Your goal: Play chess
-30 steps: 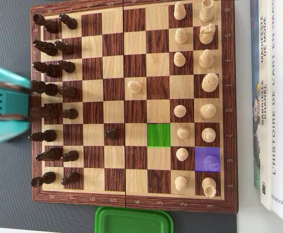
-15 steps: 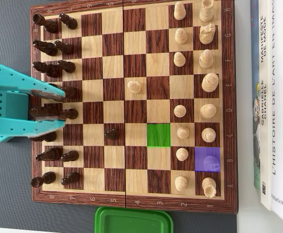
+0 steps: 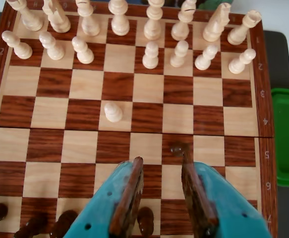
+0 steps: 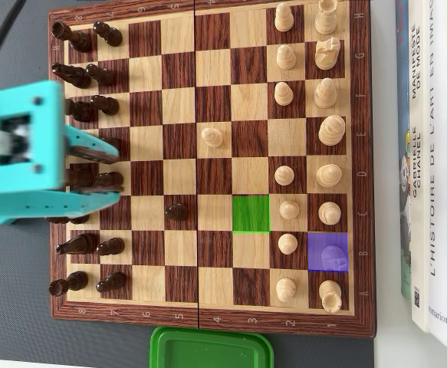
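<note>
A wooden chessboard [image 4: 208,165] has dark pieces [image 4: 81,77] along its left side and light pieces [image 4: 327,92] along its right in the overhead view. One square is tinted green [image 4: 251,213], and another purple [image 4: 327,251] with a faint light piece on it. A dark pawn [image 4: 176,211] and a light pawn [image 4: 211,137] stand advanced. My teal gripper [image 4: 118,176] hovers open over the dark pawn row. In the wrist view the gripper [image 3: 159,154] holds nothing. A dark pawn [image 3: 145,220] stands low between the fingers, and the advanced dark pawn [image 3: 176,148] peeks out by the right fingertip.
A green container [image 4: 211,349] lies against the board's bottom edge in the overhead view and shows as the green container [image 3: 288,136] at the right of the wrist view. Books [image 4: 430,153] are stacked right of the board. A dark mat lies under the board.
My gripper came in from the left edge and now reaches farther right over the dark pieces. No piece has moved.
</note>
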Robot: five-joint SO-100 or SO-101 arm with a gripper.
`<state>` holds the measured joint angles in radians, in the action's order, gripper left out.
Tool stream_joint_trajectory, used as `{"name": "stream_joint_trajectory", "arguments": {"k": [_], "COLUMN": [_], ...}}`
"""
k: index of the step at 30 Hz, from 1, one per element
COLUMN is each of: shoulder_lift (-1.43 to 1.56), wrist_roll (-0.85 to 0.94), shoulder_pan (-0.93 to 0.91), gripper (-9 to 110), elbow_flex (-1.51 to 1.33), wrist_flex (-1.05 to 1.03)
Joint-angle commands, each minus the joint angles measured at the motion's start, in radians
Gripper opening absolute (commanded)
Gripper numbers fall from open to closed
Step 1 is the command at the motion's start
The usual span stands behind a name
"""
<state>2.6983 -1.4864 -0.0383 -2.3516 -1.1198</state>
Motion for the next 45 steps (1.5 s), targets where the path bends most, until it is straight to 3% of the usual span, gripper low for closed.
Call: {"name": "stream_joint_trajectory", "arguments": {"k": [1,12,19,45], "shoulder_lift": [-0.144,-0.63,-0.792,-1.43], "wrist_roll": [0.002,0.009,0.14,0.173], "shoulder_pan": [-0.006,-0.115,-0.198,-0.144], "gripper": [13,13,13,13], "elbow_flex": [0.138,0.492,0.618,1.19], "wrist_flex": [0.0,-0.002,0.006,0.002]}}
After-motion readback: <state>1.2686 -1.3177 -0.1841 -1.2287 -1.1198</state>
